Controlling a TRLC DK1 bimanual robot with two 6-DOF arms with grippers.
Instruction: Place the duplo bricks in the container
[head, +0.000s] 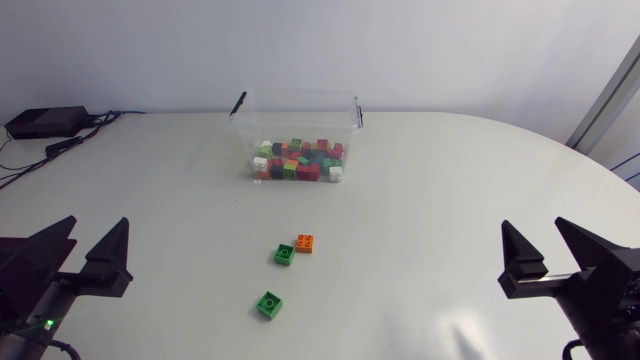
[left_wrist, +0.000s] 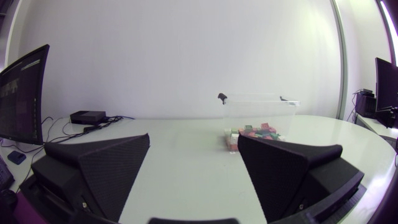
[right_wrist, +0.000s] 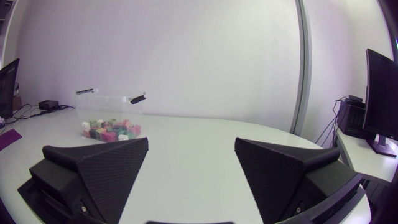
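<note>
Bricks lie loose on the bench (head: 450, 200) before the container (head: 296, 135): orange brick (head: 305, 243), green brick (head: 284, 254) just beside it, second green brick (head: 269, 304) farther out. Both left gripper (head: 96, 222) and right gripper (head: 532, 223) show fingers wide, empty. Best to descend squarely over one brick's flat sides.

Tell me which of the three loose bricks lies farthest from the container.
The lone green brick; the other green brick and the orange brick sit side by side, nearer the container.
</note>
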